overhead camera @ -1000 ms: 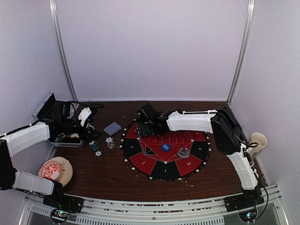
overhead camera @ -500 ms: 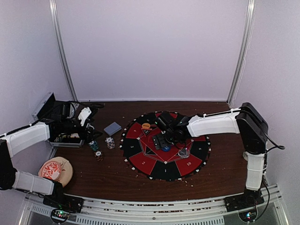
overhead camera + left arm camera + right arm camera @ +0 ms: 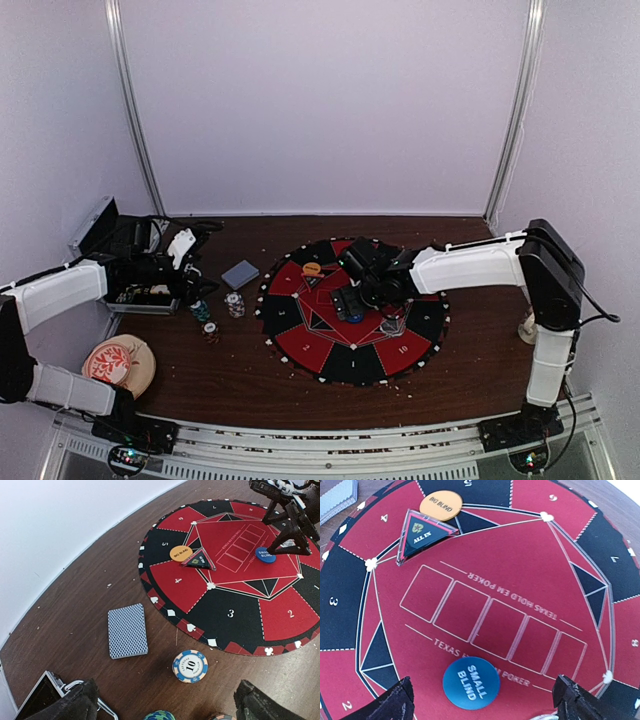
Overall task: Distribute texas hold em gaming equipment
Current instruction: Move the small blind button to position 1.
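The right gripper [image 3: 485, 706] hangs over the middle of the round mat [image 3: 530, 550] with its jaws wide apart and nothing in them. Its own camera cuts off all but the two dark fingertips [image 3: 395, 702] at the bottom corners. A blue disc [image 3: 471, 683] reading "SMALL BLIND" lies flat on the mat between them, nearer the left tip. Whether the tips touch the mat cannot be made out. The disc covers part of a printed line, leaving "TEXAS" and "POKER". A second line above the five card outlines reads "TEXAS HOLD EM POKER", upside down in this view.

Toward the mat's far-left rim a triangular marker [image 3: 420, 536] reads "ALL IN". An orange disc [image 3: 440, 505] marked "BIG BLIND" lies just beside its far corner. From above, a clear disc [image 3: 391, 325] lies just beside the gripper on its near side, and any lettering on it is too small to read.

The left gripper [image 3: 167, 705] is also spread open and empty, above the table [image 3: 75, 580] left of the mat. A white chip stack [image 3: 190, 665] with "10" on top stands between its fingers and the mat's edge. A teal chip stack [image 3: 160, 715] and a reddish chip stack [image 3: 221, 717] are cut off by the frame's bottom edge. A deck of cards [image 3: 127, 631] lies face down further out. A metal case [image 3: 100, 230] sits at the table's left edge, partly hidden by the left arm.
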Action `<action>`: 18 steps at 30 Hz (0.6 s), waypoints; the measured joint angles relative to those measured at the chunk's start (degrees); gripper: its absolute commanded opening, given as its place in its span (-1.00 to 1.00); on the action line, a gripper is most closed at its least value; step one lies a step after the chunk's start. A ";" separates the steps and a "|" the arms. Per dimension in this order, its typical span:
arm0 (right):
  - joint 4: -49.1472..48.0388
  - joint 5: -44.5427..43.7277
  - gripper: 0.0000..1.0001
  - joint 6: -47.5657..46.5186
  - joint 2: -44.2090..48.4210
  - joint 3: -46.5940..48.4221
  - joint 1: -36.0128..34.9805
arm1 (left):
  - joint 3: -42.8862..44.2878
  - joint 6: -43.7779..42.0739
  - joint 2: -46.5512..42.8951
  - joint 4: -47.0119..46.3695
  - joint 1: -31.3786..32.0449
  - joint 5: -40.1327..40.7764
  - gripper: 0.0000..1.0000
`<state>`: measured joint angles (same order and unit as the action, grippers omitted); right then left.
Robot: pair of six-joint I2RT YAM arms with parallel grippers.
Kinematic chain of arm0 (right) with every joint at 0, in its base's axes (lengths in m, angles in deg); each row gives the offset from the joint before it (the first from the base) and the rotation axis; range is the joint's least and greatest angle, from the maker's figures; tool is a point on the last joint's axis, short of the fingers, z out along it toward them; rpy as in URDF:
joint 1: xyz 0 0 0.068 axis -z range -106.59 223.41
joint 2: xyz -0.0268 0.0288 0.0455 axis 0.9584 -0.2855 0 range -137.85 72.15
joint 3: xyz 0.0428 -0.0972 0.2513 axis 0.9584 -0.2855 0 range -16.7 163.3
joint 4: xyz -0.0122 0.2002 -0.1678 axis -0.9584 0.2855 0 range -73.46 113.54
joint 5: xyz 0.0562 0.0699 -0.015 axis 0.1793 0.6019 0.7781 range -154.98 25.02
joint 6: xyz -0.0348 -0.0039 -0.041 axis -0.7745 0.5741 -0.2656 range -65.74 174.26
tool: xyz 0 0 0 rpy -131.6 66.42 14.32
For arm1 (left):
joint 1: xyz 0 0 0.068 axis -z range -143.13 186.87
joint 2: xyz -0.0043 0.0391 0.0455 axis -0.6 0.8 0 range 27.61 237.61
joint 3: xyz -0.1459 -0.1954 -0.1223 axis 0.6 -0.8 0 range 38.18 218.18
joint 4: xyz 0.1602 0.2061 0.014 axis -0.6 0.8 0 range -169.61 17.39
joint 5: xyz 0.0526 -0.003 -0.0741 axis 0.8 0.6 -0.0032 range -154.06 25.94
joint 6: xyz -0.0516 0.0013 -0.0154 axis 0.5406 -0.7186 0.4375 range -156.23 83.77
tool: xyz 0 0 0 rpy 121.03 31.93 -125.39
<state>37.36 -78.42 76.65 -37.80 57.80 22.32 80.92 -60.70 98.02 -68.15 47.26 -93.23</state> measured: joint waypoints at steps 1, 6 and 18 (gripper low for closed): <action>-0.09 0.37 0.93 0.00 -0.72 0.44 0.00 | 0.00 0.00 0.00 -0.04 0.00 0.00 0.96; -0.11 2.03 0.88 0.02 -2.82 0.98 0.00 | 0.00 0.00 0.00 -0.13 0.00 0.00 0.96; -2.23 3.78 0.71 0.04 -2.95 0.02 0.61 | 0.00 0.00 0.00 -0.35 0.00 0.00 0.96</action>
<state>35.13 -74.63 76.69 -40.76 57.82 22.93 80.92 -60.70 98.02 -68.50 47.26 -93.23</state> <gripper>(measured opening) 0.876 0.978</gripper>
